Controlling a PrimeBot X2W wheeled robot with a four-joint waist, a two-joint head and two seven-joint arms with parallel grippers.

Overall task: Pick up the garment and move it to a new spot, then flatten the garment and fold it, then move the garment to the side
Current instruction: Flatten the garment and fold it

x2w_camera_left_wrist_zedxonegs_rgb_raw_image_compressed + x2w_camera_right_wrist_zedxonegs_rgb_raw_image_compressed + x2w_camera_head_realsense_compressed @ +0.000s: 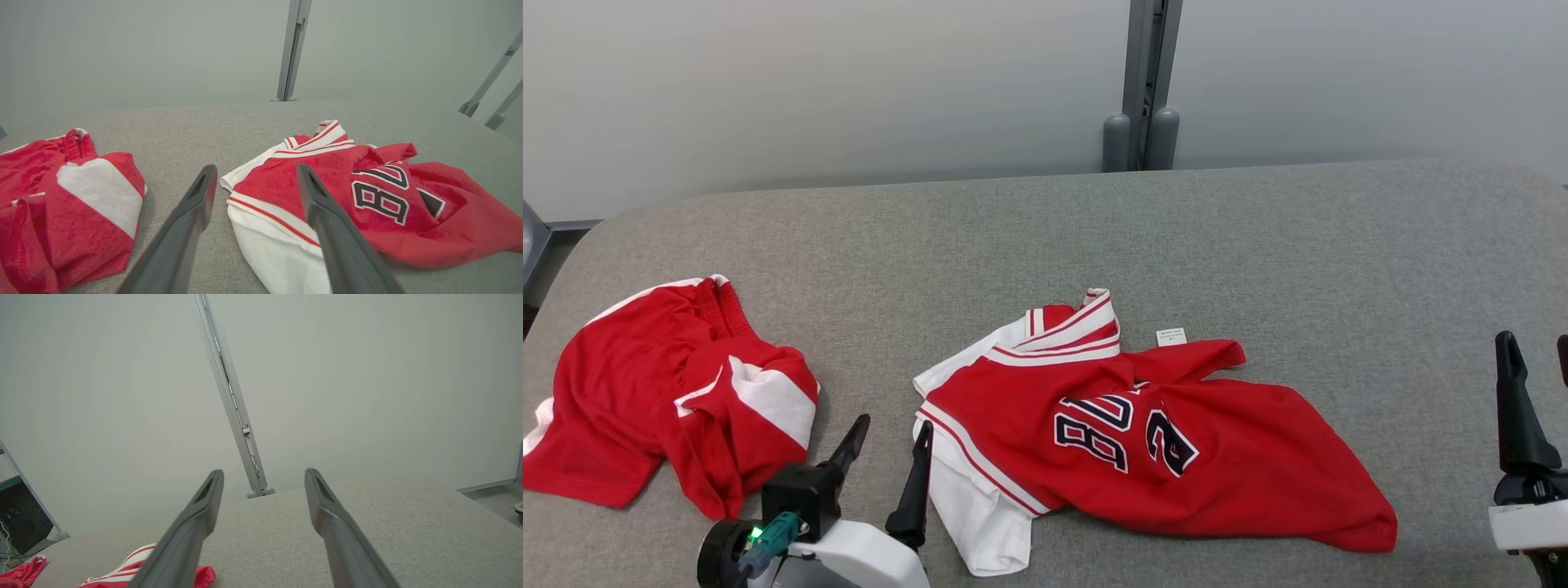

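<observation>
The jersey (1176,441) lies crumpled a little toward six o'clock from the middle of the grey cloth-covered table (1258,245). It is red with red-and-white striped trim, and its dark numerals edged in white are twisted by the folds. A white panel spills out at its seven o'clock corner, a striped band bunches up at eleven o'clock, and a small white label (1171,336) pokes out at twelve.

The left gripper (893,422) hovers at the jersey's eight o'clock edge, fingers spread wide with nothing between them. The right gripper (264,473) stands off at three o'clock, well clear of the cloth, likewise spread wide and empty.

A second red-and-white garment (662,400) sits heaped at the table's nine o'clock side. Behind, at twelve o'clock, is a plain pale wall (849,82) with a grey metal post (1143,82).
</observation>
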